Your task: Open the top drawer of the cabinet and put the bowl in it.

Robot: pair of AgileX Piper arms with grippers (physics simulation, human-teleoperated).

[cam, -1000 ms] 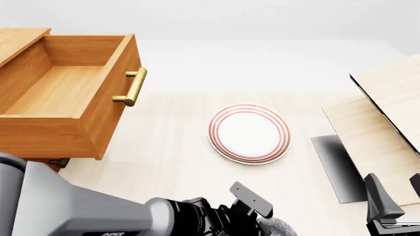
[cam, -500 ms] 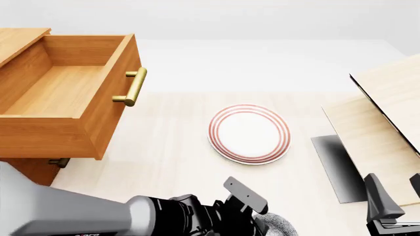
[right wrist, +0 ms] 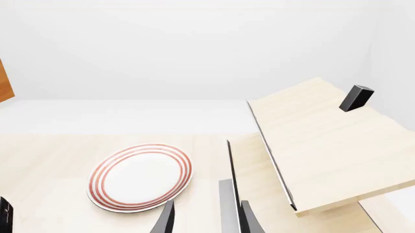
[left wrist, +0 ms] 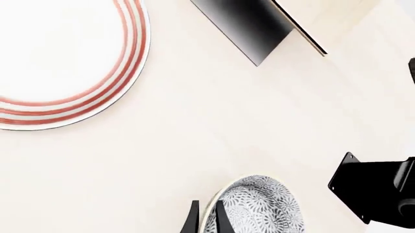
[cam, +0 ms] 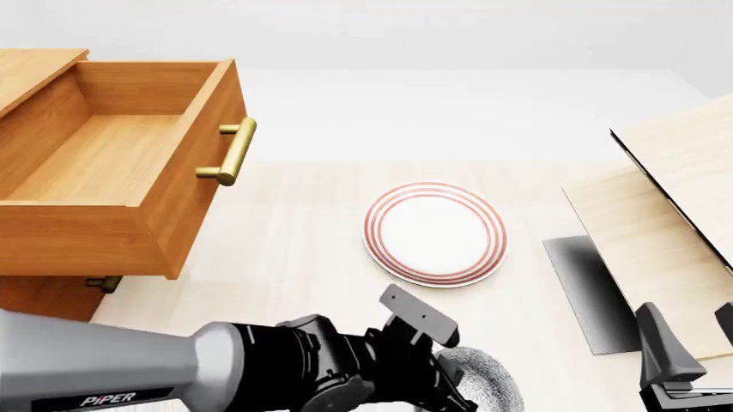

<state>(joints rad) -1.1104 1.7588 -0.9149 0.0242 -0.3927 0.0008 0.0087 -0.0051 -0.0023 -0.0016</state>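
The top drawer (cam: 115, 163) of the orange-brown cabinet (cam: 46, 296) stands pulled open at the far left, its wood interior bare. The speckled grey-blue bowl (cam: 481, 379) is at the front edge of the view, below the plate. My left gripper (cam: 441, 378) is shut on the bowl's rim. In the left wrist view its two fingers (left wrist: 194, 221) pinch the rim of the bowl (left wrist: 259, 208). My right gripper (cam: 691, 343) stays at the front right, open and holding nothing; its fingers (right wrist: 165, 218) frame the table.
A flat white plate with red rings (cam: 435, 232) lies mid-table between the bowl and the drawer. A pale light-wood unit (cam: 653, 223) with a dark panel (cam: 590, 292) fills the right side. A lower drawer's brass handle (cam: 103, 283) pokes out under the open drawer.
My left arm has shifted forward and up, and the bowl in its grip shows more fully above the view's bottom edge. The right arm, plate and drawer have not moved.
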